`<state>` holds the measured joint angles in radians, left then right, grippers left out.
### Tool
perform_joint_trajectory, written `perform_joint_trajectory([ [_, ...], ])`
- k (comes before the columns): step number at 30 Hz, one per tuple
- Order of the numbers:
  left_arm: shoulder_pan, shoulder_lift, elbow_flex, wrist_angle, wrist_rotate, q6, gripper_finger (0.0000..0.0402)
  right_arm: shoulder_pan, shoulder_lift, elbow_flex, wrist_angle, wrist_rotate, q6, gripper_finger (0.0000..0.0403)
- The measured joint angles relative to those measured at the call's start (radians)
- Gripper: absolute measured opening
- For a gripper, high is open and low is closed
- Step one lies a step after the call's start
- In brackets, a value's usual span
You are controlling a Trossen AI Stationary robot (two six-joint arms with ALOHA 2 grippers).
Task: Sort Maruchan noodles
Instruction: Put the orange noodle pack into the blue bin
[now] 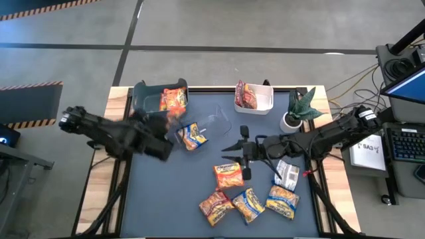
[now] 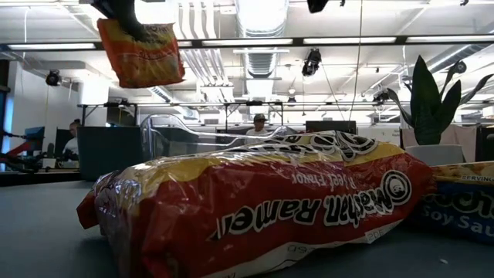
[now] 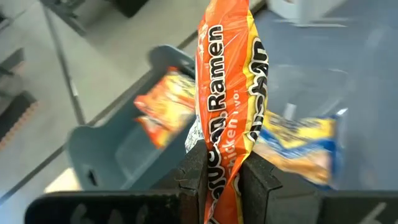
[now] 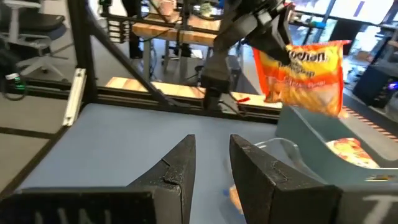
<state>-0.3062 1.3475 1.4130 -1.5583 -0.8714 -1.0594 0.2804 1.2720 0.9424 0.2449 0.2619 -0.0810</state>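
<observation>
packets mid-table | bins behind | plant right

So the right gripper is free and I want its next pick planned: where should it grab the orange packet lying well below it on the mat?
Take the orange packet from straight above, across its short width near the middle. It lies flat and touches the red packet only at a corner, so both fingers have room. The right gripper hangs part open well above it.

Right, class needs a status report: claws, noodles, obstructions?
Left claw shut on orange crinkly ramen packet, in front of dark teal bin. Right claw part open, mid-table, empty. Nothing blocking.
</observation>
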Motion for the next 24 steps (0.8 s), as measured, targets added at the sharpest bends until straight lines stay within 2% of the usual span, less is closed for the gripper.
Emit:
perform_joint_trajectory([
  [9, 0.285, -0.121, 0.000, 0.045, -0.013, 0.272, 0.0042, -0.041, 0.000, 0.000, 0.020, -0.003, -0.035, 0.0083],
  [17, 0.603, -0.126, -0.003, 0.118, -0.019, 0.567, 0.0042, -0.059, -0.006, 0.000, 0.011, -0.003, -0.062, 0.0072],
  [19, 0.673, -0.128, -0.017, 0.200, 0.015, 0.653, 0.0042, -0.061, -0.006, 0.000, -0.004, -0.003, -0.073, 0.0072],
  [24, 0.819, -0.152, -0.110, 0.473, 0.201, 0.831, 0.0042, -0.072, -0.006, 0.000, -0.009, -0.001, -0.069, 0.0075],
])
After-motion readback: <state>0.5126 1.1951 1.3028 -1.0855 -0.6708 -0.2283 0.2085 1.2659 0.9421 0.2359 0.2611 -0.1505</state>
